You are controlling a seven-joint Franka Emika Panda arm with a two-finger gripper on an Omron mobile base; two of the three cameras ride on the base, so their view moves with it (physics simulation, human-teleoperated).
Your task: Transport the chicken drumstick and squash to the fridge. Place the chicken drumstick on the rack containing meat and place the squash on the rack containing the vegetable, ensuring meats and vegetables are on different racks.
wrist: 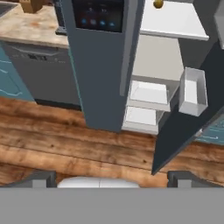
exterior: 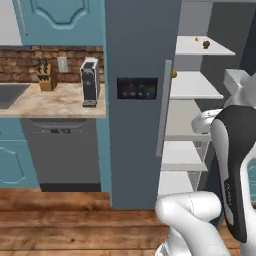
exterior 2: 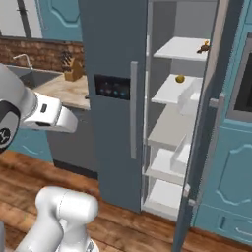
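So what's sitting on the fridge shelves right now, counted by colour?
Brown items on the top shelf: 1
Yellow round items on the second shelf: 1
Total: 3, counting a tiny orange speck on the top shelf too small to identify.

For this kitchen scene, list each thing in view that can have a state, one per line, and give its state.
fridge: left door shut, right door swung open.
gripper: open, holding nothing, its fingertips wide apart.
fridge touch panel: lit, small blue icons showing.
top shelf: holds a small brown item and a tiny orange one.
second shelf: holds a small yellow-orange round item.
dishwasher: shut.
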